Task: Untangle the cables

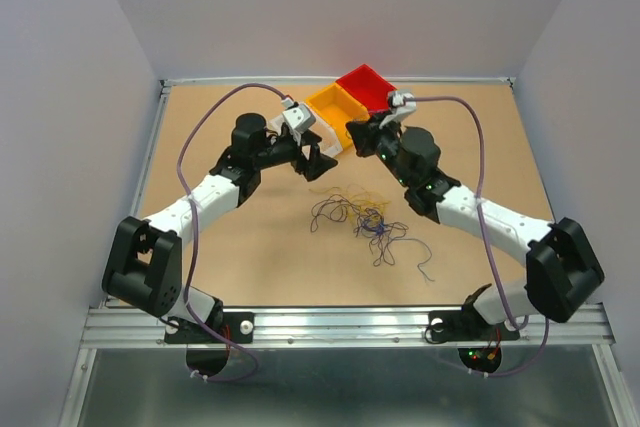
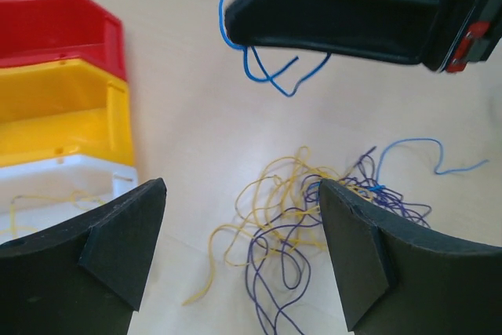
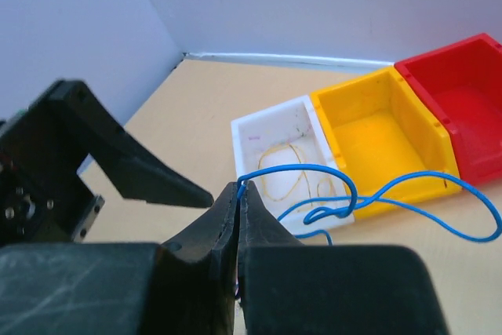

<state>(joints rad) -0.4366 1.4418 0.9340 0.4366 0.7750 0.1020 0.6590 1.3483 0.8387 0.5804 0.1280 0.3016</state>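
A tangle of thin yellow and dark purple cables (image 1: 365,219) lies mid-table, with one light blue strand (image 1: 425,257) trailing off to its right. My left gripper (image 2: 243,229) hangs open above the tangle (image 2: 306,217), nothing between its fingers (image 2: 125,237). My right gripper (image 3: 240,191) is shut on the end of a blue cable (image 3: 345,190), which loops out in front of it over the bins. In the left wrist view that blue cable (image 2: 259,68) dangles from the right gripper (image 2: 353,5). From above, both grippers, left (image 1: 318,162) and right (image 1: 356,135), sit close together near the bins.
Three small bins stand in a row at the back: white (image 3: 249,132) holding a yellow wire (image 3: 274,164), yellow (image 3: 376,127) and red (image 3: 463,92). The same bins line the left of the left wrist view, red (image 2: 55,29) above yellow (image 2: 55,107). White walls ring the table.
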